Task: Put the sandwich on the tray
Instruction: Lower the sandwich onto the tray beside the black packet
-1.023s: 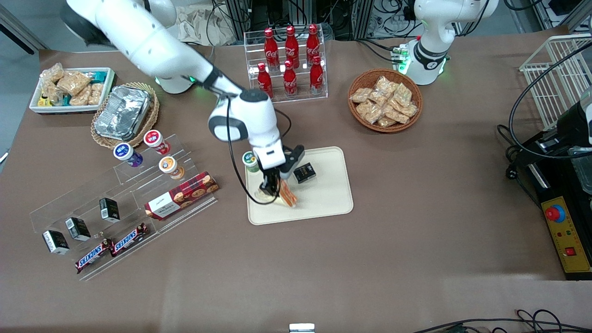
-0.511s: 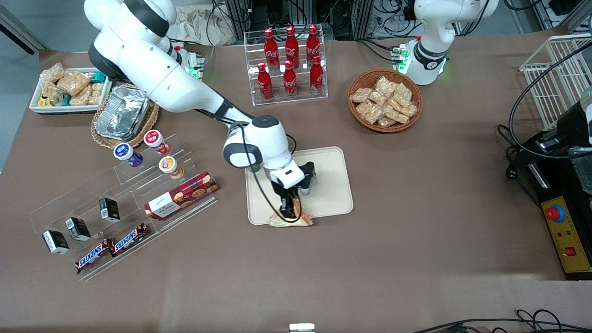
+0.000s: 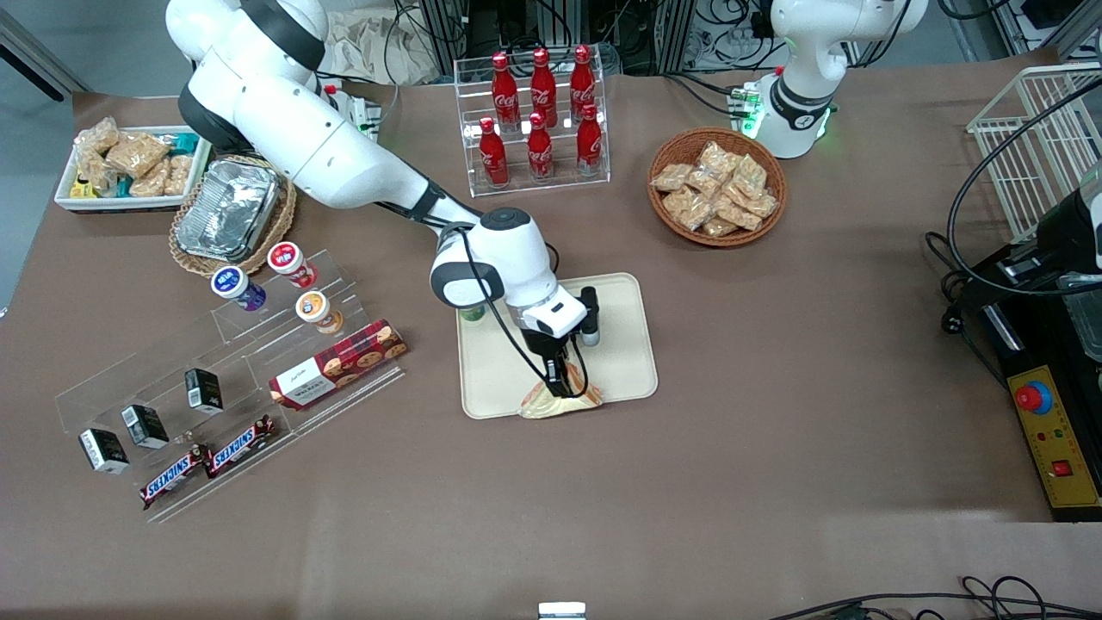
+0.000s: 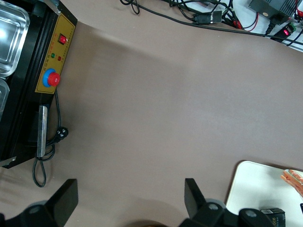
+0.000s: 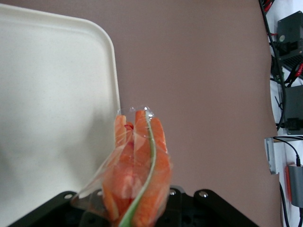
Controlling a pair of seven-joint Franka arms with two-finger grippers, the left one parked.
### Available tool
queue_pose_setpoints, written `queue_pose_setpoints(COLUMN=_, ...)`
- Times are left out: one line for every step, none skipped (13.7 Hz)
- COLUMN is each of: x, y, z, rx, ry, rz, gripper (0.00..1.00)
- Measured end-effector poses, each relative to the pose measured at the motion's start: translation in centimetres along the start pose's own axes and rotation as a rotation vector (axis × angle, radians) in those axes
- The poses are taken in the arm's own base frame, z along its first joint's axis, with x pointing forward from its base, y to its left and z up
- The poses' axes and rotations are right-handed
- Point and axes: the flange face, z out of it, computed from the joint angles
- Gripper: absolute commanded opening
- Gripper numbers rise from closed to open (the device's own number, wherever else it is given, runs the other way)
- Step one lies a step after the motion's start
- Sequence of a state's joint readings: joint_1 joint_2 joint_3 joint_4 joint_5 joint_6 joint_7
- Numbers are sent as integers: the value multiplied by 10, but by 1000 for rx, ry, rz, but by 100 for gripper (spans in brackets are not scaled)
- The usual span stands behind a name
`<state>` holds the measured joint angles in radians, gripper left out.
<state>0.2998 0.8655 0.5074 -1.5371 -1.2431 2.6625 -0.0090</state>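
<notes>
My right gripper (image 3: 557,381) is shut on the sandwich (image 3: 560,401), a clear-wrapped wedge with orange and green filling. It holds the sandwich at the edge of the cream tray (image 3: 622,366) nearest the front camera, where the wedge overlaps the rim. In the right wrist view the sandwich (image 5: 138,163) sticks out from the gripper body, over the tray's rim (image 5: 115,75) and partly over the brown table. The fingers are hidden by the wrap there. The left wrist view shows a tray corner (image 4: 253,182) and the sandwich tip (image 4: 293,177).
A small black box (image 4: 273,215) lies on the tray. A green-lidded cup (image 3: 470,313) stands on the tray under the arm. A cola bottle rack (image 3: 538,116), a snack basket (image 3: 716,186), a foil container (image 3: 228,208) and an acrylic shelf with a cookie box (image 3: 337,364) surround it.
The gripper carried the sandwich from the tray's inner part to its edge nearest the front camera, then a little toward the parked arm's end. The arm swung with it.
</notes>
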Motion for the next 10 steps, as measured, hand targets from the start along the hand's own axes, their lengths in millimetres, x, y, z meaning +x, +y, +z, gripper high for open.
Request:
queue_pose_setpoints(x=-1, y=-3, z=2, rx=6, ry=-3, rz=-5, gripper=0)
queue_pose_setpoints(x=-3, y=-7, z=4, rx=12, ry=-5, rz=-9, gripper=0)
queue_pose_setpoints(x=-4, y=-10, z=5, rx=18, ry=-8, rz=-13, gripper=0)
queue_pose_setpoints(x=-5, y=-14, z=6, rx=25, ry=-9, rz=-16, gripper=0)
queue_pose_setpoints(x=-5, y=-17, z=7, rx=30, ry=-11, rz=-18, gripper=0)
queue_pose_setpoints(x=-6, y=-19, z=8, rx=34, ry=-12, rz=-21, gripper=0)
queue_pose_setpoints(x=-7, y=-20, z=8, rx=37, ry=-12, rz=-22, gripper=0)
queue_pose_setpoints(x=-10, y=-20, z=7, rx=40, ry=-11, rz=-21, gripper=0)
queue_pose_setpoints(x=-12, y=-20, z=6, rx=45, ry=-9, rz=-18, gripper=10)
queue_pose_setpoints(x=-14, y=-20, z=5, rx=49, ry=-7, rz=-15, gripper=96)
